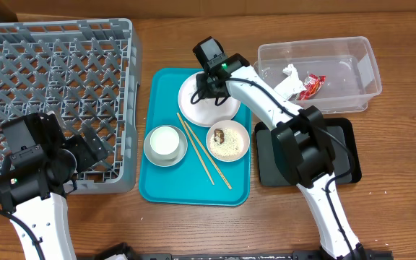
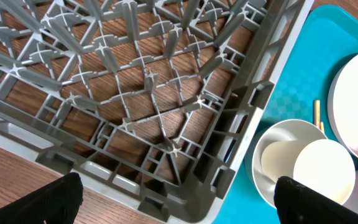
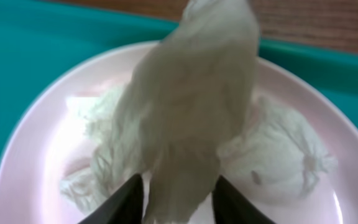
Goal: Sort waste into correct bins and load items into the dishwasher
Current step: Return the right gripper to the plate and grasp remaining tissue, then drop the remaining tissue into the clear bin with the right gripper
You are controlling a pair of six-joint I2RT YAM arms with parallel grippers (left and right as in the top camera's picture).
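Observation:
My right gripper [image 1: 206, 88] hangs over the round white plate [image 1: 219, 112] on the teal tray, closing on a crumpled white napkin [image 3: 191, 93] that stands up between its fingers. More white paper [image 3: 278, 155] lies on the plate [image 3: 36, 162]. A grey bowl [image 1: 152, 148] holds a small white cup [image 1: 165, 141]; beside it lie wooden chopsticks [image 1: 202, 153] and a pink bowl [image 1: 227, 141] with rice and brown bits. My left gripper [image 1: 85, 148] is open above the grey rack's [image 2: 166, 93] near corner, with nothing between its fingers [image 2: 55, 199].
The teal tray [image 1: 193, 189] sits between the rack [image 1: 49, 79] and the bins. A clear tub [image 1: 338, 65] at the back right holds white paper and a dark red wrapper [image 1: 311, 84]. A black tray [image 1: 341, 155] lies in front of it, under my right arm.

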